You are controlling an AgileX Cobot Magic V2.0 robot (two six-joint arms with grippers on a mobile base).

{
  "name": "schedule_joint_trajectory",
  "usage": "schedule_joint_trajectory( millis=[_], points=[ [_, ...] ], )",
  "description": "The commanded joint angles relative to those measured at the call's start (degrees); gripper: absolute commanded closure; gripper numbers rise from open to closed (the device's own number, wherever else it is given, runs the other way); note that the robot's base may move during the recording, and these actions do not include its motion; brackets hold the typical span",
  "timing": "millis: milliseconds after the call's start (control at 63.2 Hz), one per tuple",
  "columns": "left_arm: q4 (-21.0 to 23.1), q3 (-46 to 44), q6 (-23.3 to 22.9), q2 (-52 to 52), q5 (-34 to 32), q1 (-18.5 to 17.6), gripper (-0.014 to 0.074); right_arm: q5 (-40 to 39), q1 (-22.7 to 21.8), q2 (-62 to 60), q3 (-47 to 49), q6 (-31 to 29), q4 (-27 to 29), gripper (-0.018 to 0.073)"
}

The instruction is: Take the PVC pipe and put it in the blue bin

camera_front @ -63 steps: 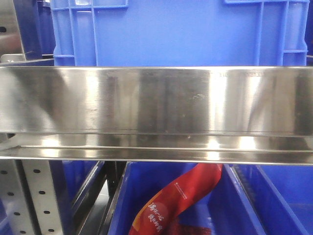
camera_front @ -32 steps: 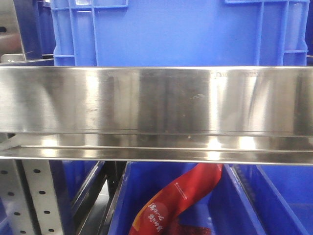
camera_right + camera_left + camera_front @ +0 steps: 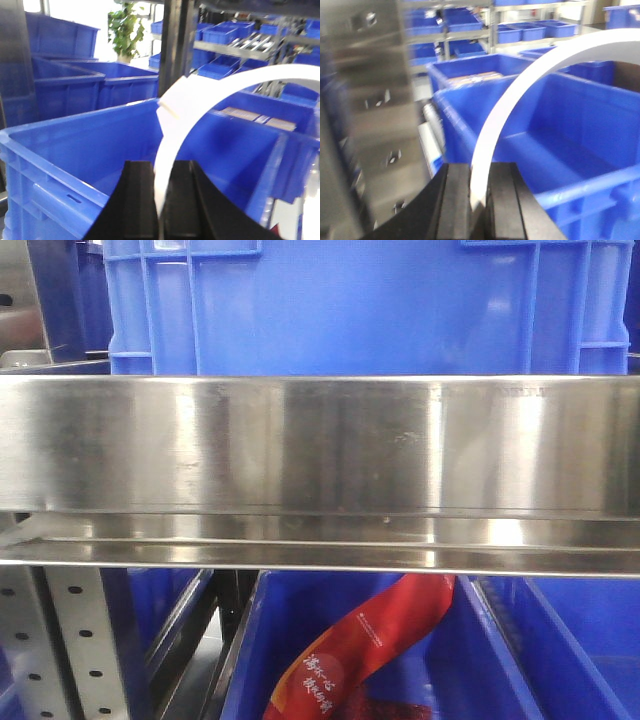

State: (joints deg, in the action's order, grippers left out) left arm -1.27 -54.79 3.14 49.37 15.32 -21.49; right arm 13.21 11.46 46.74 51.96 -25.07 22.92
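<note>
The left fingers (image 3: 460,200) are pinching tight on the lower end of the white PVC pipe (image 3: 520,85). In the left wrist view the pipe is showing as a curved band. From the grip it is rising and bending over to the right, arching above the open blue bin (image 3: 580,120) without touching it. A steel upright (image 3: 375,100) is standing to the left of the bin, and more blue tubs (image 3: 520,32) are sitting on racks behind it.

In the right wrist view the right fingers (image 3: 142,200) are likewise closing on a white curved band of PVC pipe (image 3: 210,90). It is sweeping up and to the right over the mouth of a blue bin (image 3: 75,145). Whether both arms are gripping one and the same piece cannot be told.

In the front view a steel shelf rail (image 3: 320,450) is spanning the frame. A red packet (image 3: 370,640) is lying in a blue tub under it.
</note>
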Motion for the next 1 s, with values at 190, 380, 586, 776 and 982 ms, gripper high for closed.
schedule_joint_trajectory(
  millis=[190,380,586,776,982],
  points=[
    [-1.0,-4.2,0.1,5.2,-4.8,-0.7,0.0707,-4.9,0.3,7.3,6.0,-0.5,0.3,0.0728],
    [-1.1,-4.8,0.1,6.1,-6.1,-0.7,0.0707,-5.2,0.3,13.0,8.6,-0.5,-0.2,0.0728],
    [-1.7,-4.8,0.1,6.1,-6.3,-0.7,0.0707,-10.1,0.3,17.9,8.6,-0.5,-0.2,0.0728],
    [-1.7,-4.8,0.1,6.3,-7.9,-0.7,0.0707,-12.4,0.3,20.5,8.6,-0.5,-0.2,0.0684],
    [-1.7,-4.8,0.1,6.5,-9.0,-0.7,0.0707,-12.8,0.3,20.6,8.6,-0.5,-0.2,0.0426]
  ],
)
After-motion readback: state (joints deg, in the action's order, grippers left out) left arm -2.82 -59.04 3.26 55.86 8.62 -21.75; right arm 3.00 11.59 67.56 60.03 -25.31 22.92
